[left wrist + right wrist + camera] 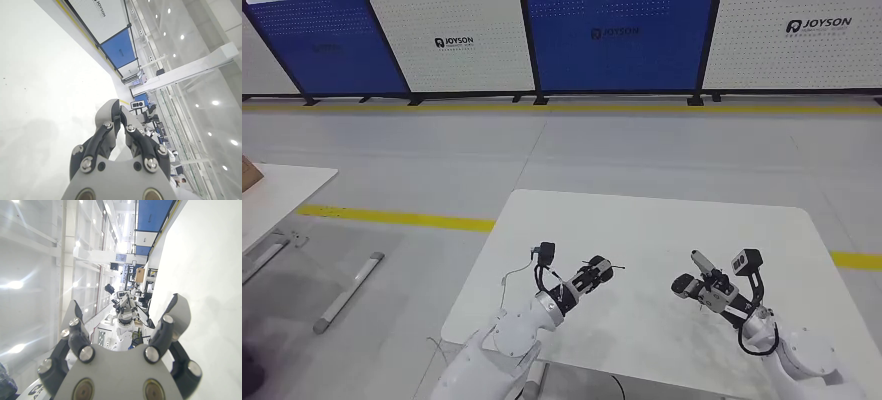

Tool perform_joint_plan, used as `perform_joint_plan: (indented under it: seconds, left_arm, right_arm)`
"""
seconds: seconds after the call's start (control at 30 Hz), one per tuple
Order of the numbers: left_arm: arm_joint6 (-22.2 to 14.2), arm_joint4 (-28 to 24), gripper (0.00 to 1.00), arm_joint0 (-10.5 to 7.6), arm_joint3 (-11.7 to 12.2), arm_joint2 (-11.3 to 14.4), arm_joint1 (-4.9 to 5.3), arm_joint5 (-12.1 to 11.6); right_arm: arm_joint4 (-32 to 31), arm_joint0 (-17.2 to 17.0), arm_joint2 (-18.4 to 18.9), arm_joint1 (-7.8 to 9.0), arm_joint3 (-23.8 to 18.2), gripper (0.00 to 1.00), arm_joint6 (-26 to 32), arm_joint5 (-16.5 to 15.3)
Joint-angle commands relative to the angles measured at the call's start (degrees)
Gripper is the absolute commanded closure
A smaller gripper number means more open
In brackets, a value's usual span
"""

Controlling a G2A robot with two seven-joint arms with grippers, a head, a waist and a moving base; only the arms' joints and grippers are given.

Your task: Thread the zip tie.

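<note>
Tabletop (pixel 662 230) lies below closed left fingers (pixel 105 113) and spread right fingers (pixel 182 309).

The left end effector (pixel 602 268) is hanging over the near-left part of the worktop (pixel 662 225), and the right end effector (pixel 690 274) is hanging over its near-right part, the two well apart. A side table (pixel 282 190) is standing farther left, and partition panels (pixel 622 45) are lining the floor behind.

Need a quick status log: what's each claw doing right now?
Left grey metal claw: closed, holding a thin black zip tie.
Right grey metal claw: open, empty.
</note>
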Motion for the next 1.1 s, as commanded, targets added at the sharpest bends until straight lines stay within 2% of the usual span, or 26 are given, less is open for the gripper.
perform_joint_plan:
  seconds: [0.0, 0.07, 0.13, 0.3, 0.43, 0.5, 0.97, 1.07]
  left_arm:
    - [0.0, 0.0, 1.0, 0.0, 0.0, 0.0, 0.0, 0.0]
    - [0.5, 0.5, 1.0, -0.09, -0.5, 0.1, -0.01, -0.3]
    - [1.7, 1.3, 1.0, 0.47, -2.0, 0.0, 0.04, -1.5]
    - [3.1, 1.8, 1.0, 4.08, -7.4, -2.3, 0.56, -5.5]
    - [3.1, 3.1, 1.0, 5.75, -9.5, -3.0, 0.83, -5.7]
    - [2.5, 3.7, 1.0, 5.73, -9.5, -2.9, 0.89, -5.0]
    - [2.5, 3.7, 1.0, 5.7, -9.4, -2.8, 0.89, -4.9]
    - [2.1, 5.0, 1.0, 4.93, -8.0, -1.9, 0.86, -3.3]
  right_arm:
    - [0.0, 0.0, 0.0, 0.0, 0.0, 0.0, 0.0, 0.0]
    - [0.0, 0.0, 0.0, 0.0, 0.0, 0.0, 0.0, 0.0]
    - [0.0, 0.0, 0.0, 0.0, 0.0, 0.0, 0.0, 0.0]
    - [0.0, 0.0, 0.0, 0.0, 0.0, 0.0, 0.0, 0.0]
    - [0.0, 0.0, 0.0, 0.0, 0.0, 0.0, 0.0, 0.0]
    - [0.0, 0.0, 0.0, 0.0, 0.0, 0.0, 0.0, 0.0]
    - [0.0, 0.0, 0.0, 0.0, 0.0, 0.0, 0.0, 0.0]
    - [0.0, 0.0, 0.0, 0.0, 0.0, 0.0, 0.0, 0.0]
